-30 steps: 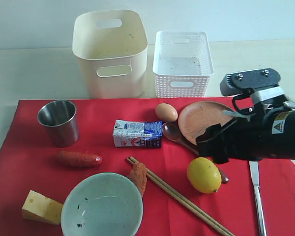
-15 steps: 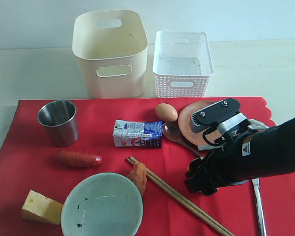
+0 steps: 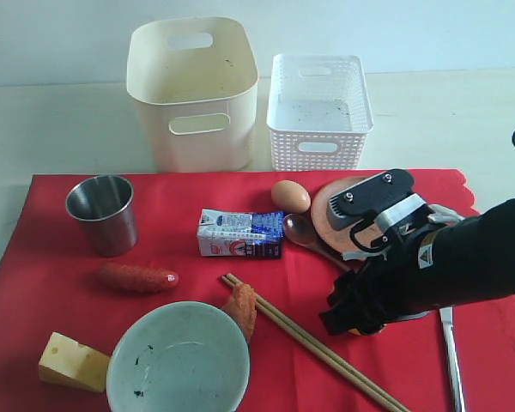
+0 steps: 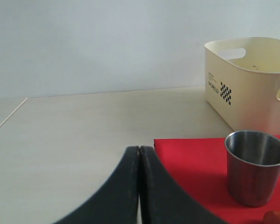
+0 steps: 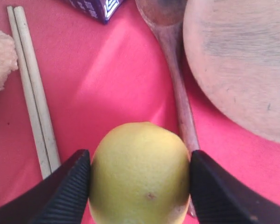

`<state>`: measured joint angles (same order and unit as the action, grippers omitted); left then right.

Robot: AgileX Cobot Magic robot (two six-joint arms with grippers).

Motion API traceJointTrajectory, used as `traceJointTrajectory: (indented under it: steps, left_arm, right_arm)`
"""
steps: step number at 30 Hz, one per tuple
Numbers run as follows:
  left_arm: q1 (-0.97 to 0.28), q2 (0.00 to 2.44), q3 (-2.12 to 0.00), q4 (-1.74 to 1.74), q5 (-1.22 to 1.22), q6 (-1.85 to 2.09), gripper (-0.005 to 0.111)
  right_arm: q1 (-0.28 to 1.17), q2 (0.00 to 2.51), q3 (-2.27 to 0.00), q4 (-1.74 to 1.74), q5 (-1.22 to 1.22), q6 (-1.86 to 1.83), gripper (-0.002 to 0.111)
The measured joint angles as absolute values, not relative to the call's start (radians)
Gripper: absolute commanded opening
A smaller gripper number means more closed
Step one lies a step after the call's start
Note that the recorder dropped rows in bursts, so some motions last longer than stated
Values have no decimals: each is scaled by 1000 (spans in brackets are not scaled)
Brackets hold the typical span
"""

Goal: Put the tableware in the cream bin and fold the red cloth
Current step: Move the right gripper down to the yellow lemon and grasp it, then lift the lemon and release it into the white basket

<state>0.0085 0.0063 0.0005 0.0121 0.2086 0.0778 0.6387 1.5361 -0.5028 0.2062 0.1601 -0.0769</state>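
Your right hand clasps the smooth yellow lemon, dark fingers pressed to both sides, on the red cloth beside the wooden spoon. Your left hand is pinched closed, empty, near the steel cup.

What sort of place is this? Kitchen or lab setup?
Probably a lab bench staged as a dining table: a red cloth set with steel cup, bowl and milk carton, a cream bin and lattice basket behind, plain pale tabletop and bare wall.
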Motion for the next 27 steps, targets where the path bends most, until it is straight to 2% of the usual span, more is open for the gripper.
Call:
traceJointTrajectory:
  steps: [8,12,16,23,27]
  left_arm:
    - [9,6,1,12,209,78,0]
    - [9,6,1,12,209,78,0]
    - [9,6,1,12,209,78,0]
    - [9,6,1,12,209,78,0]
    - [9,6,1,12,209,78,0]
  right_arm:
    - [639,1327,-503,206,172,-77,0]
    - [639,1211,-503,206,56,-79,0]
    - [636,1150,-512,206,-170,-121,0]
    - [460,1336,-722,208,-223,-206,0]
    - [374,1598,-888,210,-221,-209,0]
